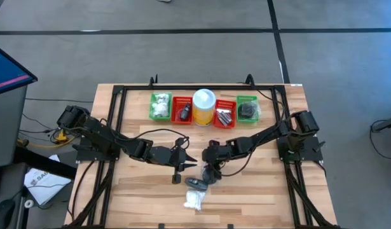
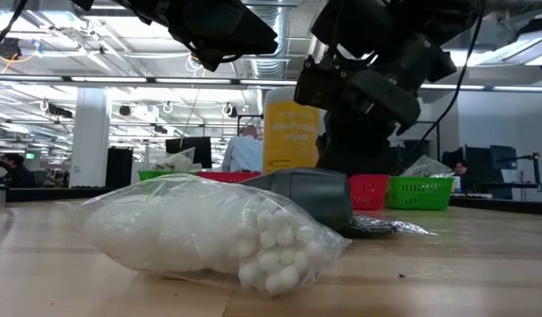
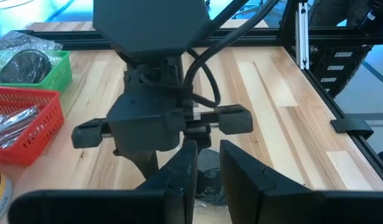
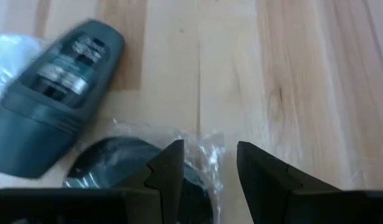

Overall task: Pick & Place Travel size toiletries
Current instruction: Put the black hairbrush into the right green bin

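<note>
You get bright, even overhead light on the tabletop (image 1: 259, 191) with soft shadows. Ceiling strip lights glare in the low view, the room behind looks soft, and the deodorant (image 4: 54, 93) blurs slightly.

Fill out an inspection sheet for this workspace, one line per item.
Surface: wooden table, inside a black frame.
Job's things: bag of white balls, grey deodorant, wrapped dark disc near the front; more in the red and green baskets.
Clutter: yellow canister among the baskets.
Pincers: left pincer waits mid-table; right pincer open over the disc.
Cables: black leads along both arms.
Surroundings: people behind.
</note>
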